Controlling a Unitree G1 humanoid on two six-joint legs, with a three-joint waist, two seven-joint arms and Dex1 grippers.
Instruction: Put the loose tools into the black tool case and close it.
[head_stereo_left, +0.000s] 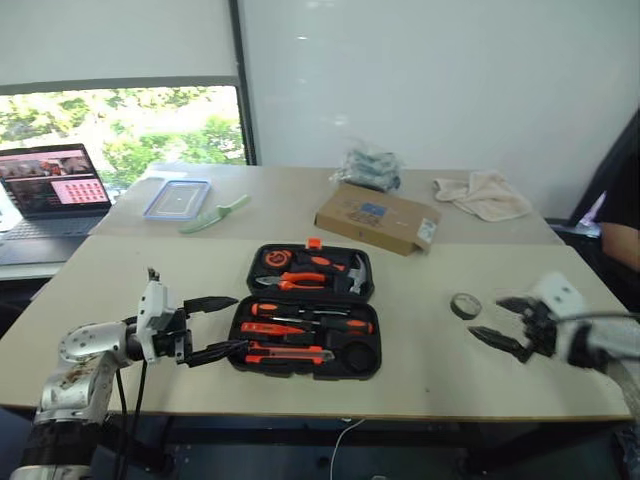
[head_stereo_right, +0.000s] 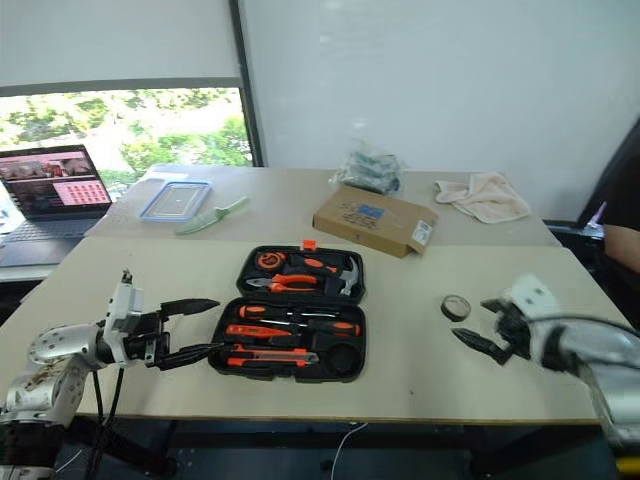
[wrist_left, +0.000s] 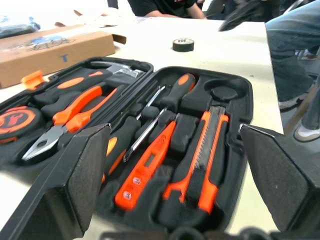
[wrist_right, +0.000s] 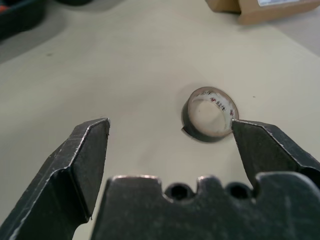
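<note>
Beige table (head_stereo_left: 150, 290): open tool case (head_stereo_left: 305, 310), tape roll (head_stereo_left: 465, 305)

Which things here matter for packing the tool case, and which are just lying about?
For the job: open black tool case, screwdrivers and utility knife already in their slots, tape roll loose on the table, right gripper open near it.

Lying about: cardboard box, cloth, clear container, green knife, laptop.

no text can be read; the box (head_stereo_left: 378, 218) label and the tape roll (wrist_right: 209, 114) print are too small.
</note>
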